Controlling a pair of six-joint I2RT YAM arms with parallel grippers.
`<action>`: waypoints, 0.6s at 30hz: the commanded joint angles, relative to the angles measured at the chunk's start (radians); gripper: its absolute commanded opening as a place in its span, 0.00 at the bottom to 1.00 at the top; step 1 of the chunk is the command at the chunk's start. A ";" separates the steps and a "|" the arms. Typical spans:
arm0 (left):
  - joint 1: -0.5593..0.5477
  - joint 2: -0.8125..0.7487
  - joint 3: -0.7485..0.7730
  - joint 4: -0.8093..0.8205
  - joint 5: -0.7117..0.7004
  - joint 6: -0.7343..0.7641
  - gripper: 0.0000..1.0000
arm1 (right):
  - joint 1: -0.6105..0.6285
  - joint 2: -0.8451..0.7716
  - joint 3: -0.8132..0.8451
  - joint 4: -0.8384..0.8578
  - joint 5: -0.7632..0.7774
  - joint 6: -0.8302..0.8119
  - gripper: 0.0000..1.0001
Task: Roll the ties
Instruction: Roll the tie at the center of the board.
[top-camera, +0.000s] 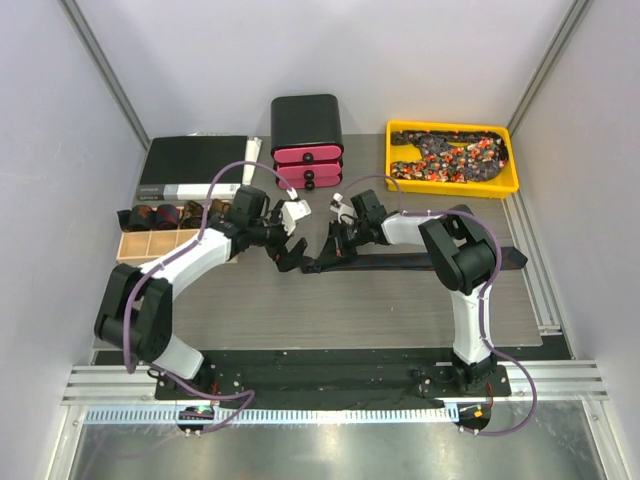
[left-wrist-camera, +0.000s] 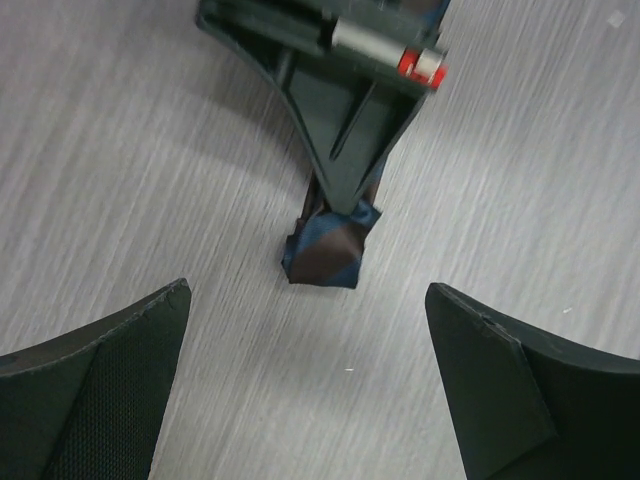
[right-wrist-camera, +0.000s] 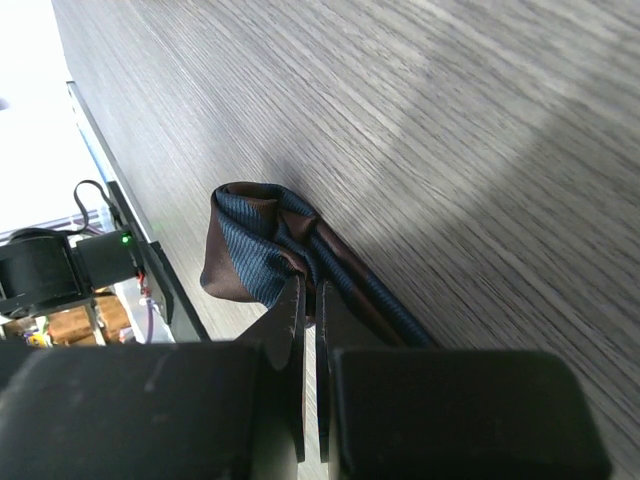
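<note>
**A:** What has the right tool (right-wrist-camera: 310, 305) got?

**B:** It's clamped on the folded end of the striped tie (right-wrist-camera: 250, 250). The rest of the tie trails flat across the desk (right-wrist-camera: 450, 120) toward the robot's right.

**A:** And the left tool (left-wrist-camera: 308, 300)?

**B:** Spread wide, holding nothing, hovering just beside that fold.

**A:** So how do we roll it well?

**B:** I'd say pinch firmly, turn the fold squarely along the strip, and use the left tool to steady the coil's edges so it doesn't skew.
</note>
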 joint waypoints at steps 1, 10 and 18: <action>-0.033 0.055 0.033 0.019 -0.001 0.162 1.00 | 0.005 -0.029 0.018 -0.045 0.085 -0.059 0.01; -0.088 0.225 0.134 -0.051 -0.084 0.213 0.84 | 0.005 -0.032 0.040 -0.065 0.077 -0.073 0.01; -0.102 0.310 0.237 -0.156 -0.141 0.242 0.60 | 0.005 -0.026 0.063 -0.080 0.063 -0.071 0.01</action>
